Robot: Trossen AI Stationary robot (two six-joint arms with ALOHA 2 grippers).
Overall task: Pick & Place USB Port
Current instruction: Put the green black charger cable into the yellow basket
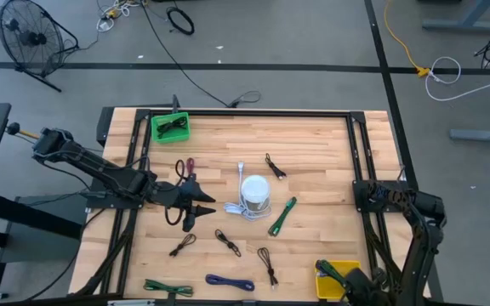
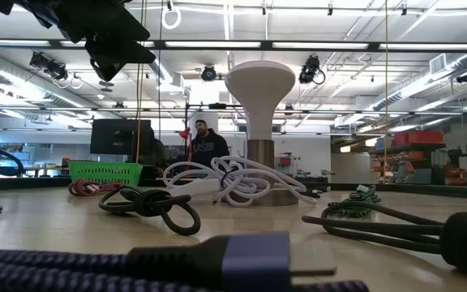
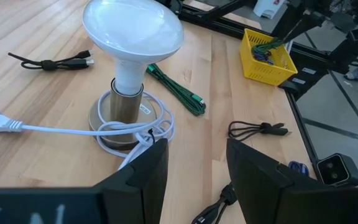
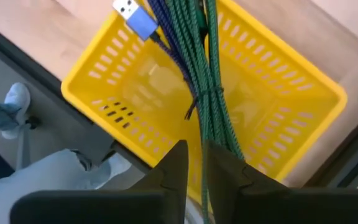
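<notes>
My right gripper (image 4: 196,163) hangs over the yellow basket (image 4: 104,81) at the table's near right corner (image 1: 323,291), shut on a green cable bundle (image 4: 207,74). A blue cable with a silver USB plug (image 4: 132,14) lies along that bundle, its plug past the basket's rim. My left gripper (image 3: 197,152) is open and hovers near the table's middle (image 1: 204,204), just left of the white lamp (image 1: 255,194); nothing is between its fingers. A black cable (image 1: 177,217) lies on the table under it. My right gripper has the green cable bundle between its two fingers, coming from above and pointing down into the basket. The bundle (image 4: 211,140) runs from the fingers across the basket's inside and over its rim. The fingers themselves hide the exact place of contact.
The lamp stands on a round metal base with its white cord (image 3: 17,126) coiled around it. Loose cables lie about: green (image 1: 282,217), black (image 1: 275,166) (image 1: 228,242) (image 1: 268,262), blue (image 1: 230,282). A green basket (image 1: 170,126) sits at the far left. People stand beyond the table (image 2: 205,142).
</notes>
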